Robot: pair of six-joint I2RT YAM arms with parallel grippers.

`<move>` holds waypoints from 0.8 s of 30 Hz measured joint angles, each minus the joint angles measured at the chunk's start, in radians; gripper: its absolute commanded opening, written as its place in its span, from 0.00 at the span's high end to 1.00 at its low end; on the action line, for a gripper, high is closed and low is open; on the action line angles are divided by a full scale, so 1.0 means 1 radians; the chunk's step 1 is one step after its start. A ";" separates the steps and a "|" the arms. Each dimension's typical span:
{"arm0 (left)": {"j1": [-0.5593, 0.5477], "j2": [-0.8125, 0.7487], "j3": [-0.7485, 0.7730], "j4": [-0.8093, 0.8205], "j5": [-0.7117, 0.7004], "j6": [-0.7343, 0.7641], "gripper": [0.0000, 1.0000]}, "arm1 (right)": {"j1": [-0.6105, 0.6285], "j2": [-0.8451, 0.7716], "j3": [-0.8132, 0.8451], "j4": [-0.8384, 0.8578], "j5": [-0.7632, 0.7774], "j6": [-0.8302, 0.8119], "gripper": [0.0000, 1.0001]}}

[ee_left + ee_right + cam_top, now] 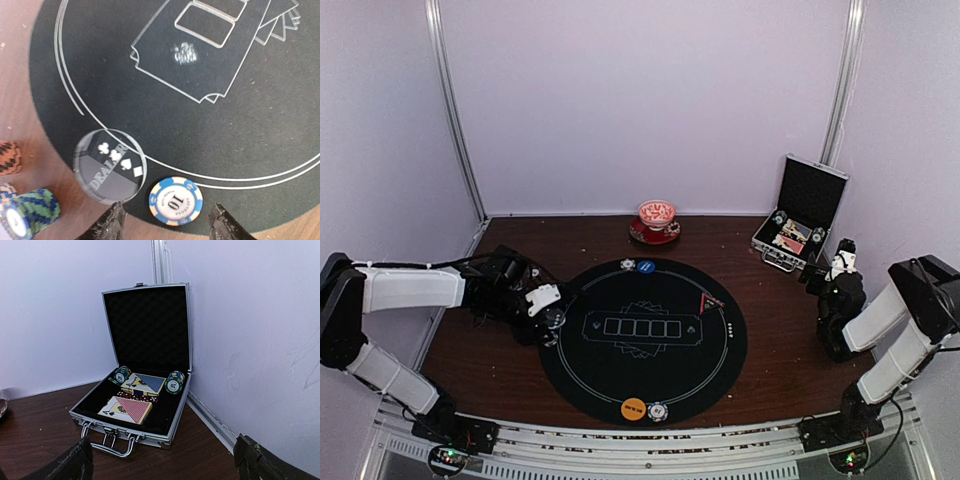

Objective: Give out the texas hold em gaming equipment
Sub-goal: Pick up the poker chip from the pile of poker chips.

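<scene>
Left wrist view: left claw (169, 222) and right claw (165, 465) are gaping open; the round blue-and-white striped chip (176, 202) at left's twelve o'clock seems light, stiff, slick, so pinch its rim.

Looking down on a brown wood surface (490, 360). Carrying a round black mat (643, 375) at its middle. Bearing an open case (798, 215) at the far right corner, close to the wall, and a cup (657, 213) on a saucer (642, 236) at the far edge, near the mat. Holding chip stacks (35, 210) beside the mat's left rim, with a clear disc (110, 165) overlapping rim and wood.
</scene>
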 measured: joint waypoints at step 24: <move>0.018 -0.189 0.102 -0.081 -0.080 -0.025 0.02 | 0.000 -0.176 0.112 -0.278 0.000 0.008 0.00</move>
